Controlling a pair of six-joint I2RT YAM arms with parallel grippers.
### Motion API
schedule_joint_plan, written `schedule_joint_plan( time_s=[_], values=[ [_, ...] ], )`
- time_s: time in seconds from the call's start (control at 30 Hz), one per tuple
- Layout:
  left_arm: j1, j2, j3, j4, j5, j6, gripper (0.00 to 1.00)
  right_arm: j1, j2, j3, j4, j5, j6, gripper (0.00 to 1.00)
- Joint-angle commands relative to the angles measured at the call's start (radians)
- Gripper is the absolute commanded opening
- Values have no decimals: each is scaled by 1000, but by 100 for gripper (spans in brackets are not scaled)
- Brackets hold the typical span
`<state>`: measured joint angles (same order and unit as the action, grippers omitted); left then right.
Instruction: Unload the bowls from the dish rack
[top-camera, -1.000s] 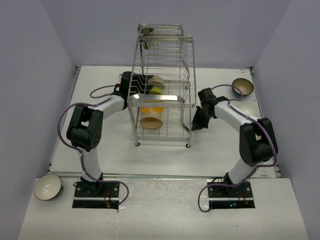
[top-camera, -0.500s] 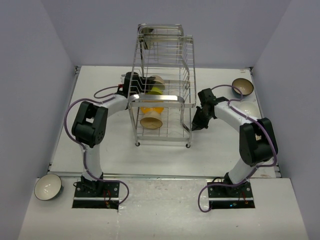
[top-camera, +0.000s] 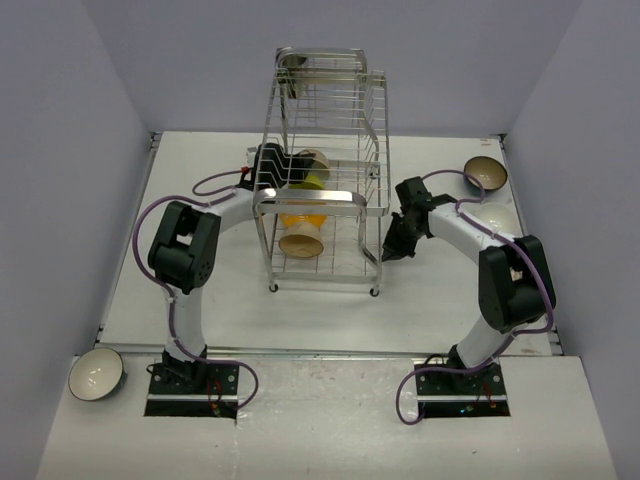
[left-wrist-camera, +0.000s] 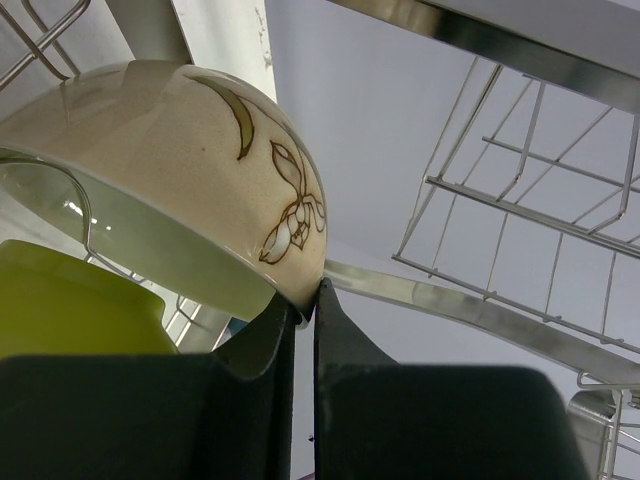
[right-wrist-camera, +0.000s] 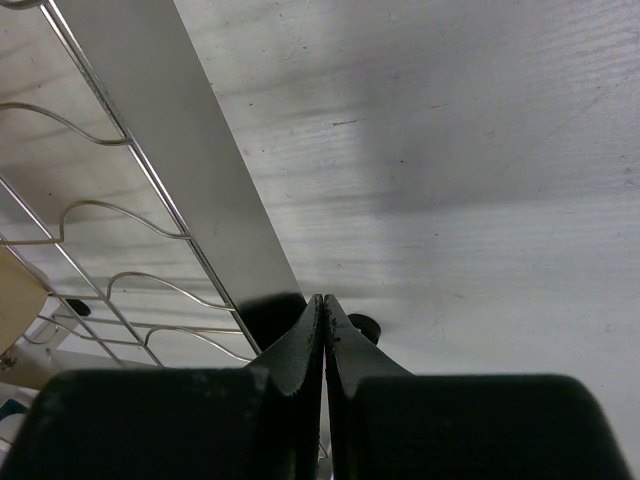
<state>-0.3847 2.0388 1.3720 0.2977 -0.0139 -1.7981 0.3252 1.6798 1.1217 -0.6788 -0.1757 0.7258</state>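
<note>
Left jaws have pinched shut on the cream bowl (left-wrist-camera: 170, 150), plain only wrist-side; right jaws closed, empty.

Top camera looks down from behind; both close wrist cameras share the dish rack (top-camera: 340, 196).

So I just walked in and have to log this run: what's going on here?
The robot is unloading bowls from the chrome dish rack. The left gripper reaches in from the rack's left side, shut on the rim of a beige flower-patterned bowl next to a yellow-green bowl. The right gripper is shut and empty, low by the rack's right side. Outside the rack are a pale bowl by the left arm's base, and a brown bowl and a white bowl at far right.
</note>
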Motion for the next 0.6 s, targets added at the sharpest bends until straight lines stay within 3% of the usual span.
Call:
schedule_joint_plan(
  time_s=[0.0,0.23,0.57],
  values=[
    [-3,6,22,0,-17,-10,0,18,-12,9,76,-84,27,0],
    [-11,6,29,92,9,8,0,18,-14,-6,84,-85,26,0],
    [-13,-17,-95,406,55,0,0,17,12,15,90,-62,17,0]
  ],
)
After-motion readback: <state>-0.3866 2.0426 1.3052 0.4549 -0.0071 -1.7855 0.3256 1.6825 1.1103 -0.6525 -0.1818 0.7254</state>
